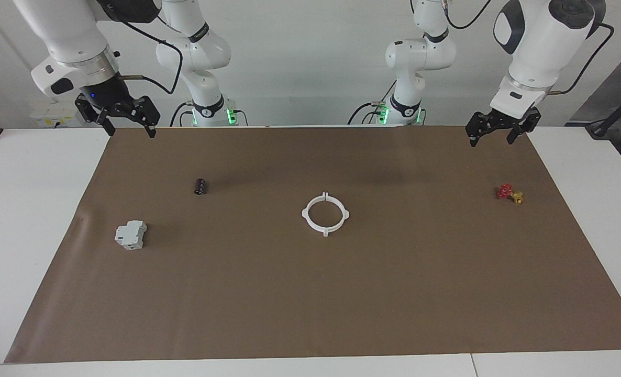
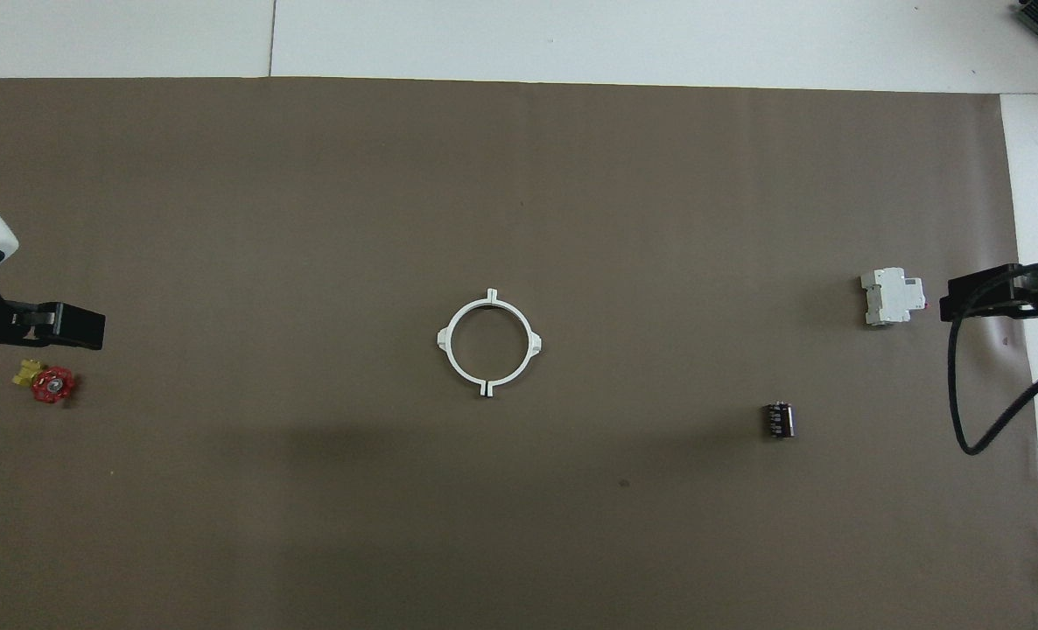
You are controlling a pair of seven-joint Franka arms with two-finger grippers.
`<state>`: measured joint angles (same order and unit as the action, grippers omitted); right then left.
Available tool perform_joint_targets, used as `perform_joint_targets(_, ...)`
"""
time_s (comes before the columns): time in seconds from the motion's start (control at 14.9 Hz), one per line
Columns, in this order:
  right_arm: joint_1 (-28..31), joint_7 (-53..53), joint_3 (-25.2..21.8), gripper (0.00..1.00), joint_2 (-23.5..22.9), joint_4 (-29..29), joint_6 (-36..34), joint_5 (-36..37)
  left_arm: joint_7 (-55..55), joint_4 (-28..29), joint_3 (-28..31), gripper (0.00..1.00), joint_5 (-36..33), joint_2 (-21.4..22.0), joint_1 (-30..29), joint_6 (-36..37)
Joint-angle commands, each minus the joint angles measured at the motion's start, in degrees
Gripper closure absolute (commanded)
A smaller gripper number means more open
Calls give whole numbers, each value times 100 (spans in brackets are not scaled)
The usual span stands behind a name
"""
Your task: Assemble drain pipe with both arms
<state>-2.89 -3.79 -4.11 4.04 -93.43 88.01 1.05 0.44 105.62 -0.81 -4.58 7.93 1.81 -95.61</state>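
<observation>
Both black two-finger grippers, left (image 1: 497, 132) and right (image 1: 126, 121), are held up with fingers apart and empty. Between them, well apart, the thin white plastic ring (image 1: 325, 213) lies assembled; a careless return could knock its halves apart.

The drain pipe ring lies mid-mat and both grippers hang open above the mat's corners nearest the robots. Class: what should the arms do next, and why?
Probably nothing more than settle at rest. The drain pipe already lies as one closed white ring, its two halves meeting at the tabs. The left gripper and right gripper are open, empty, and well clear of it, so the assembly looks finished.
</observation>
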Motion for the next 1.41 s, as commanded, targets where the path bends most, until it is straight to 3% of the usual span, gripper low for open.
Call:
perform_joint_targets(0.0, 52, 98, 16, 0, -9, 53, -47, 9, 115, -68, -24, 0, 151, 15, 3, 60)
perform_joint_targets(0.54, 52, 98, 16, 0, -9, 45, -39, 0, 106, 11, -42, 0, 151, 15, -5, -344)
perform_joint_targets(0.67, 69, 98, 16, 0, -9, 45, -39, 0, 106, -15, 28, 0, 151, -186, 21, -283)
perform_joint_targets(0.87, 78, 106, 7, 0, -9, 36, -39, 0, 106, -654, 20, 0, 151, -660, 100, 93)
perform_joint_targets(1.01, 70, 106, 16, 0, -9, 36, -39, 0, 115, -1488, 46, 0, 151, -1099, 153, 681)
perform_joint_targets(1.35, 78, 106, 7, 0, -9, 36, -39, 0, 115, -1299, 46, 0, 160, -1057, 162, 763)
